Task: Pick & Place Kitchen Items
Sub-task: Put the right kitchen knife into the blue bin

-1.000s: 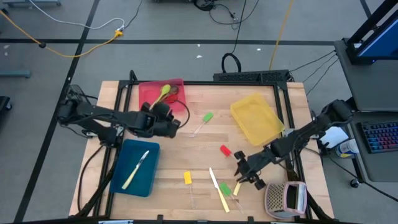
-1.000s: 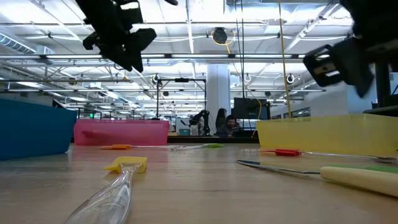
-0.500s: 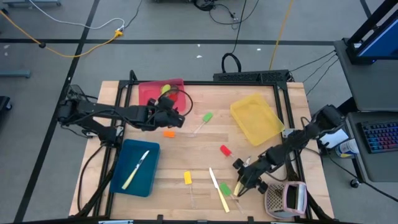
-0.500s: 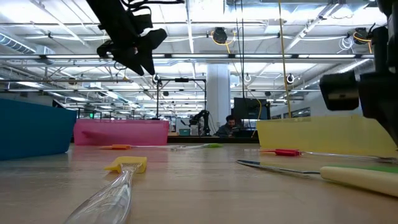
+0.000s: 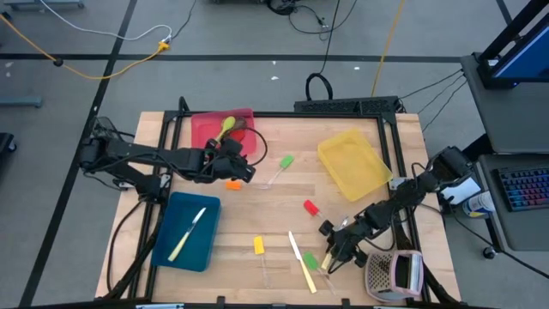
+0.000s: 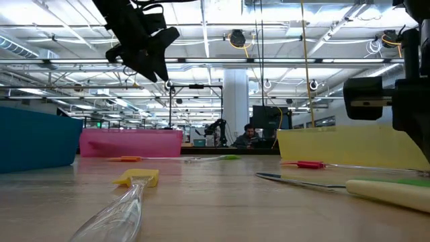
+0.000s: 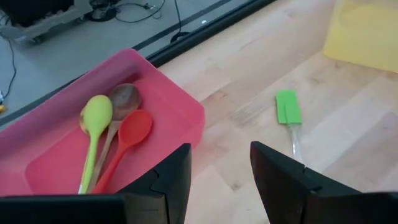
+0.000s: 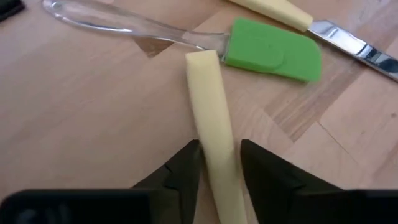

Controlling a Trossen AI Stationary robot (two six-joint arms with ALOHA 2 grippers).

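1. The right pincer [image 8: 219, 163] was low over the front of the bench [image 5: 274, 202], near its right side. Its two fingers stood one on each side of a cream knife handle [image 8: 213, 124]. They were close to the handle, but I could not tell if they gripped it.
2. A green spatula [image 8: 271, 50] with a clear handle lay just past the handle's end. Another cream-handled knife [image 8: 292, 14] lay beside it.
3. The left pincer [image 7: 219, 175] was up in the air by the pink tray [image 7: 181, 99], at the back left of the bench. Its fingers were apart and held nothing.
4. A green spoon [image 7: 93, 124], a brown spoon [image 7: 121, 99] and a red spoon [image 7: 130, 134] lay together in the pink tray.
5. Another green spatula [image 7: 288, 109] lay on the bench between the pink tray and the yellow tray [image 5: 353, 163].
6. One knife [image 5: 187, 233] lay in the blue tray [image 5: 167, 249].
7. A yellow spatula [image 5: 259, 245], a red spatula [image 5: 310, 207] and an orange spatula [image 5: 232, 184] lay on the bare wood.
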